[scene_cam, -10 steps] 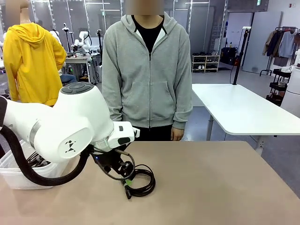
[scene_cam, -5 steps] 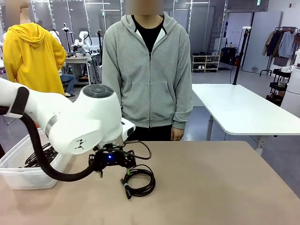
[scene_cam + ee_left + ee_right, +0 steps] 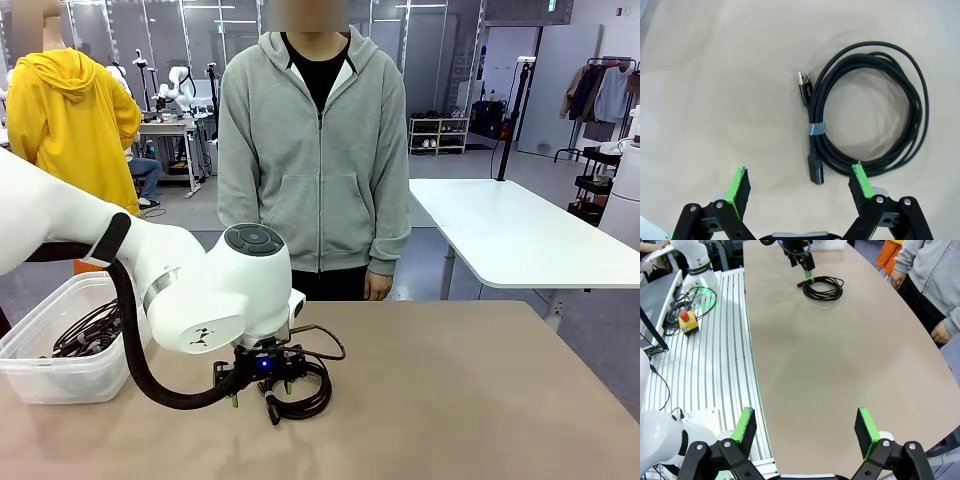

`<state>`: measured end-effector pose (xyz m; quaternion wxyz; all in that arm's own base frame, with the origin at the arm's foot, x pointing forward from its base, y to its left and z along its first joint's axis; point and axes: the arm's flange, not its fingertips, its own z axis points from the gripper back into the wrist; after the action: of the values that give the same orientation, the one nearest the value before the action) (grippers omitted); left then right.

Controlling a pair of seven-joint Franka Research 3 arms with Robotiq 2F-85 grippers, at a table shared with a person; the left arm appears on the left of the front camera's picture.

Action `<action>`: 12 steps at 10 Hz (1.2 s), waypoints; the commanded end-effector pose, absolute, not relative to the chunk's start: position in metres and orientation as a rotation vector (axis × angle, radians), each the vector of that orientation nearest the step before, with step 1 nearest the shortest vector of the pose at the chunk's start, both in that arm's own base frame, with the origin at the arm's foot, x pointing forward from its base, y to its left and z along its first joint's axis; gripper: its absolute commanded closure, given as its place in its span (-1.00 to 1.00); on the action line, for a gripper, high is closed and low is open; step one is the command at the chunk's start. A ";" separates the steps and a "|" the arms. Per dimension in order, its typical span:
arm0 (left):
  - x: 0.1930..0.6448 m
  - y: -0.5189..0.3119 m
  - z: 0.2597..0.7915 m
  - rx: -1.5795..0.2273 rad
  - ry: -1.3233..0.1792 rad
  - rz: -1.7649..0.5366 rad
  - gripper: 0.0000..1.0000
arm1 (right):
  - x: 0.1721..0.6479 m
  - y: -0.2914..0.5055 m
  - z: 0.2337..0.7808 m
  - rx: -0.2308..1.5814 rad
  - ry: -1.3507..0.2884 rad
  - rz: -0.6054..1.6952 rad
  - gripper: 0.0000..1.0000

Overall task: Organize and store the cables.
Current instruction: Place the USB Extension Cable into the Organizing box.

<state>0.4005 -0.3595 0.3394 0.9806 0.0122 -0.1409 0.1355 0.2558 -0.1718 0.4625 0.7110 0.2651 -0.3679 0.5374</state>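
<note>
The table (image 3: 480, 400) has a bare tan top and carries all items. The person (image 3: 315, 150) in a grey hooded top stands at its far edge, beyond the left gripper (image 3: 262, 385), hands down at the sides. A clear plastic bin (image 3: 60, 370) sits on the table to the robot's left of that gripper and contains stored cables (image 3: 85, 335) in a dark tangle.

The left gripper (image 3: 800, 187) points downward, jaws spread wide and holding nothing. One coiled cable (image 3: 870, 110) lies flat on the table directly ahead of its fingertips, offset toward the right-hand pad in the wrist view. A grey tie (image 3: 815, 129) binds the coil; both plug ends lie beside it.

The right gripper (image 3: 807, 432) is well apart from the coiled cable (image 3: 824, 288), jaws wide and unloaded, above the bare table edge.
</note>
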 end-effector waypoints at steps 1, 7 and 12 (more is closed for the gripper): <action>0.419 -0.364 0.327 0.002 -0.305 0.259 -1.00 | 0.257 -0.173 0.464 0.591 -0.836 1.205 -1.00; 0.438 -0.354 0.311 -0.042 -0.276 0.249 -1.00 | 0.257 -0.173 0.464 0.591 -0.836 1.205 -1.00; 0.441 -0.352 0.310 -0.037 -0.254 0.236 1.00 | 0.257 -0.173 0.464 0.591 -0.836 1.205 -1.00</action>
<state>0.4341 -0.3482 0.3093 0.9836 -0.0091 -0.1326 0.1224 0.2560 -0.1718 0.4622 0.7108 0.2661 -0.3693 0.5363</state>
